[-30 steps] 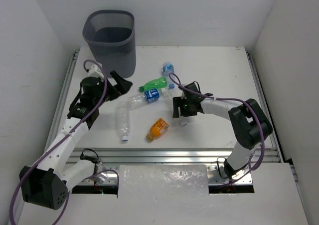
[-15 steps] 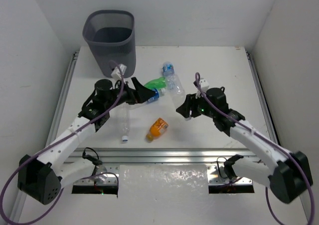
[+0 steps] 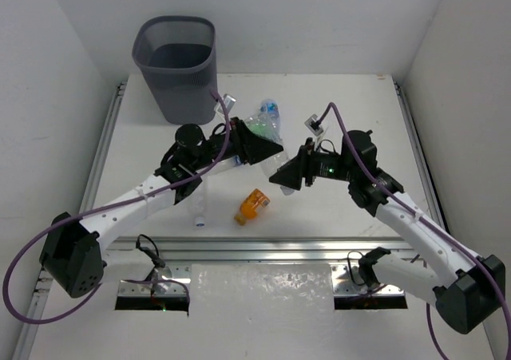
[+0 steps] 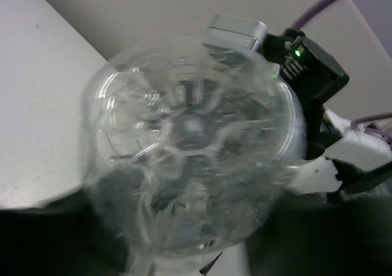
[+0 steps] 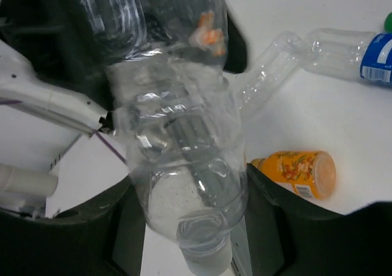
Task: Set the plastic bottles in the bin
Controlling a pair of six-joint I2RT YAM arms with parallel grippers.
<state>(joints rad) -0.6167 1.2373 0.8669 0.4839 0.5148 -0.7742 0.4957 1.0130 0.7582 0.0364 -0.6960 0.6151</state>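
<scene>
The clear bottle hangs above the tabletop, to the right of the bin and nearer the arms than it. The right pincer has hold of it. Its two dark fingers are closed against the crumpled sides, with the cap end toward the wrist camera and the base pointing away. That base fills the left wrist view, ribbed, glassy and blurred. The left pincer meets it from the bin's side. Dark finger shapes flank the base, but I cannot tell whether they press on it or stand apart.

The other bottles lie flat on the tabletop, all nearer than the bin. The blue-capped bottle lies to the right of the bin, with the green bottle just beside it, mostly covered by the left arm. The blue-labelled bottle, clear and bent, shows in the right wrist view and partly in the top view, beneath the left pincer. The orange bottle lies on its side farther out from the bin. The long clear bottle lies almost straight in front of the bin.

The bin stands upright at the far left of the tabletop. It is dark grey mesh with a rounded-square rim and tapers downward. Its inside is too dark to make out.

The tabletop is matte white, with metal rails along its sides and near edge. Plain white walls close it in on three sides.
</scene>
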